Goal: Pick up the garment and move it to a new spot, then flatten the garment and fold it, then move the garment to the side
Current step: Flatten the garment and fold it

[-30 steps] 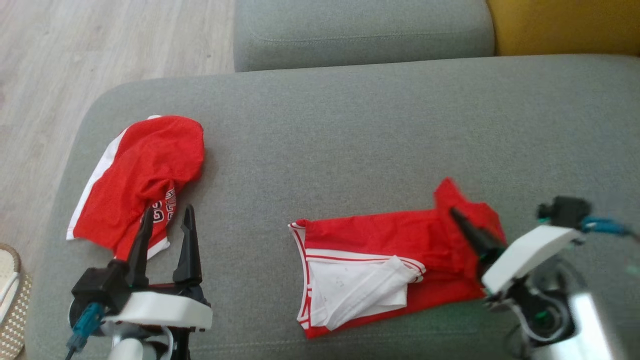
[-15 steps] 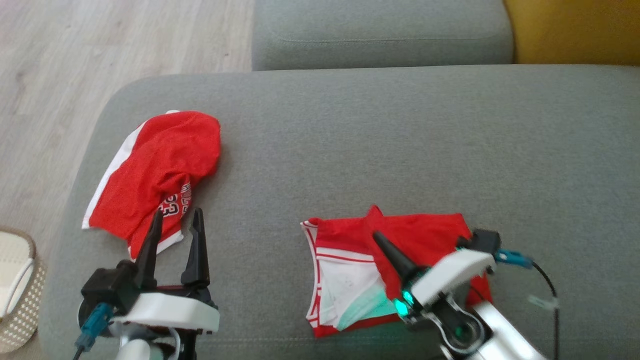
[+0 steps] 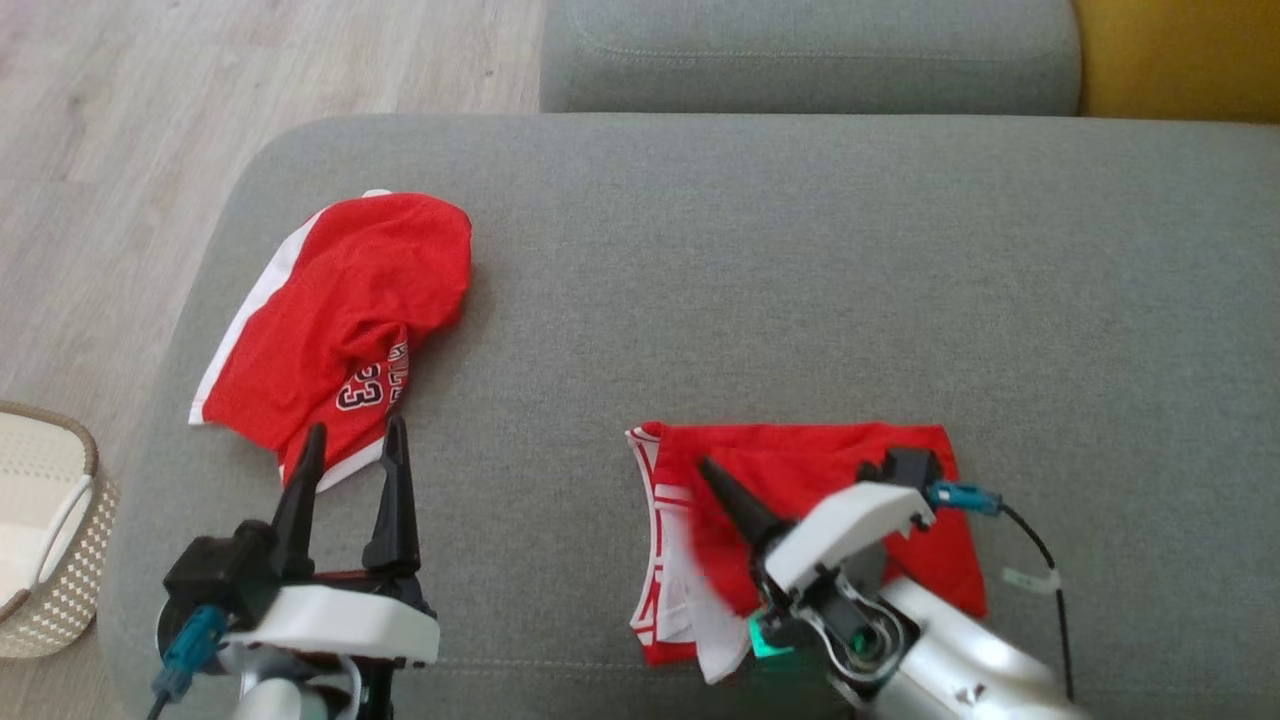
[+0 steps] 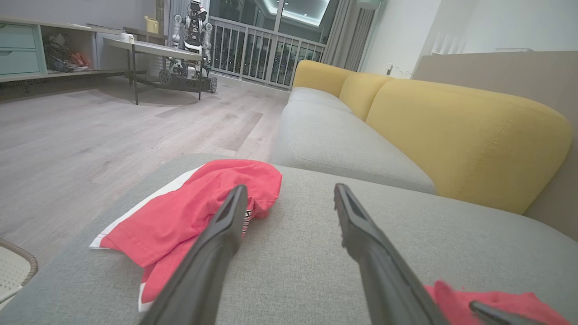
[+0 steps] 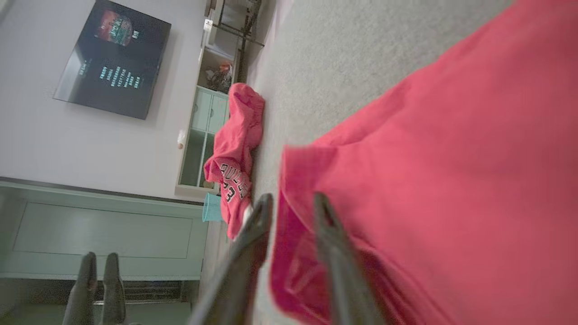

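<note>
Grey sofa cushion (image 3: pixel 800 250): folded garment (image 3: pixel 800 460) lies right-centre, right gripper (image 5: pixel 292 198) jaws slightly apart around its fold edge, likely letting go; left gripper (image 3: pixel 355 428) jaws wide apart, parked clear by jersey (image 3: pixel 350 290).

**Two garments, one sofa seat**

The garment (image 3: pixel 830 465) lies at the front right of the sofa seat (image 3: pixel 800 250), under the right gripper (image 5: pixel 293 197). Well apart to its left lies a jersey (image 3: pixel 340 300), near the seat's left edge — the left gripper (image 3: pixel 355 427) hovers just before it. A basket (image 3: pixel 60 590) stands on the floor (image 3: pixel 150 120) further left; another cushion (image 3: pixel 810 50) sits behind.
</note>
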Controlling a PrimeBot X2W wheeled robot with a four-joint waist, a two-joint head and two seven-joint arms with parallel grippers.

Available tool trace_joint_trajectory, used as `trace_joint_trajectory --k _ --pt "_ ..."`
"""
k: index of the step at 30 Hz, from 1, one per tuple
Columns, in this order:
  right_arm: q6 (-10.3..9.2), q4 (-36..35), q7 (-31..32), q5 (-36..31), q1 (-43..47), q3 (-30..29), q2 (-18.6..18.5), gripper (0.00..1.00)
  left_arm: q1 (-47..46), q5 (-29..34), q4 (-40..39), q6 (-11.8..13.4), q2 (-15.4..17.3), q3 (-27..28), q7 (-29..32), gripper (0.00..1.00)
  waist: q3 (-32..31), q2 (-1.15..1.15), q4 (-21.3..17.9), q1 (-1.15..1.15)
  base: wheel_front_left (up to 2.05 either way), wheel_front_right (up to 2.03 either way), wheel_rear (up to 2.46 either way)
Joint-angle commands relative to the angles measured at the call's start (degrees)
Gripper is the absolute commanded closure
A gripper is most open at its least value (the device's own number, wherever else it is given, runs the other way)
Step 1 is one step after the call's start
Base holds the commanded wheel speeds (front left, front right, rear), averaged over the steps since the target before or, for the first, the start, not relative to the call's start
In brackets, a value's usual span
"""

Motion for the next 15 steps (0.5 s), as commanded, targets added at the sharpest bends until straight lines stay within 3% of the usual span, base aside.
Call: trace_joint_trajectory --k 1,9,15 --pt "0.00 -2.5 -1.8 1.9 -3.8 1.5 0.8 0.00 -2.5 -0.5 -1.7 0.3 0.1 2.1 -0.3 0.00 0.2 0.00 -0.2 0.00 0.00 0.00 0.00" --pt "0.00 -2.6 -6.0 4.7 -10.7 3.1 0.3 0.00 -2.3 -0.5 -1.9 0.6 0.1 2.6 -0.3 0.00 -0.3 0.00 -2.1 0.00 0.00 0.00 0.00" --pt "0.00 -2.1 -7.1 3.3 -14.1 2.3 -5.5 0.00 -2.0 -0.3 -2.2 0.7 0.1 3.0 -0.3 0.00 -1.0 0.00 -3.5 0.00 0.00 0.00 0.00"
